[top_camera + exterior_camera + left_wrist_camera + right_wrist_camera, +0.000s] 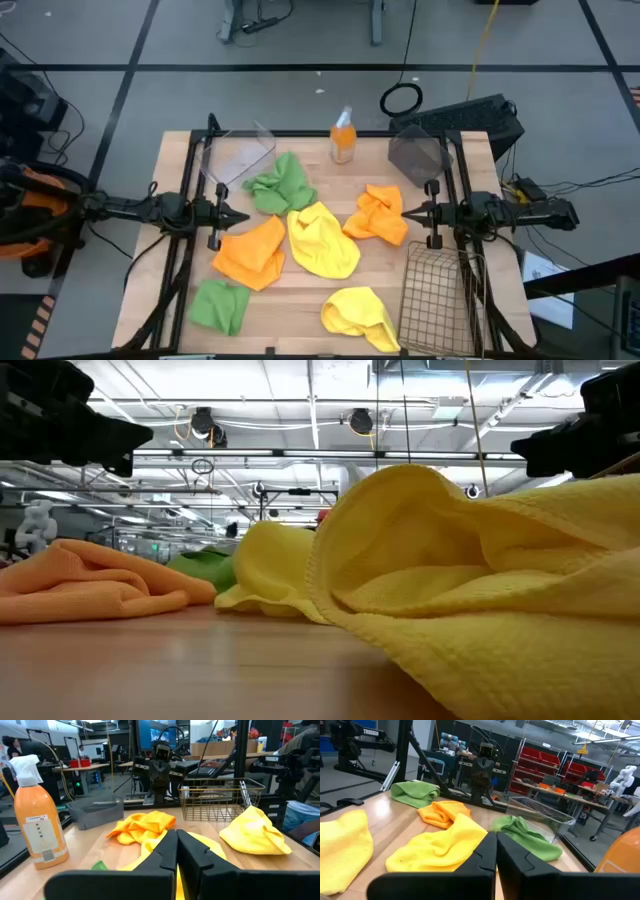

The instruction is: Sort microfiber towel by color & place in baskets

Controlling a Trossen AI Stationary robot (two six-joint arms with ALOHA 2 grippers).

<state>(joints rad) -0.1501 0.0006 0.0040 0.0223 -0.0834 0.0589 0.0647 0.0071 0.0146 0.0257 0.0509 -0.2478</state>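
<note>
Both arms idle over the table (180,290), facing each other across the middle. Left gripper (240,218) at 9 o'clock, fingers pressed together, nothing between them; right gripper (408,213) at 3 o'clock, same, fingers together and empty. All six towels lie loose on the wood, none in a basket. Green towel (282,184) at about 11 o'clock, just beside the clear basket (238,157), which sits at 10–11. Second green towel (220,305) at 7 o'clock near the front edge. Orange towel (253,252) at 8 o'clock, touching the big yellow towel (322,240) at centre. Second orange towel (378,214) at 2–3 o'clock, right off the right gripper's tips. Second yellow towel (360,312) at 5 o'clock, against the wire mesh basket (440,295) at 4–5 o'clock. Dark smoky basket (415,155) at 1–2 o'clock. Orange spray bottle (343,135) upright at 12 o'clock, between the clear and dark baskets. Low view is partly filled by yellow cloth up close, at the right.
</note>
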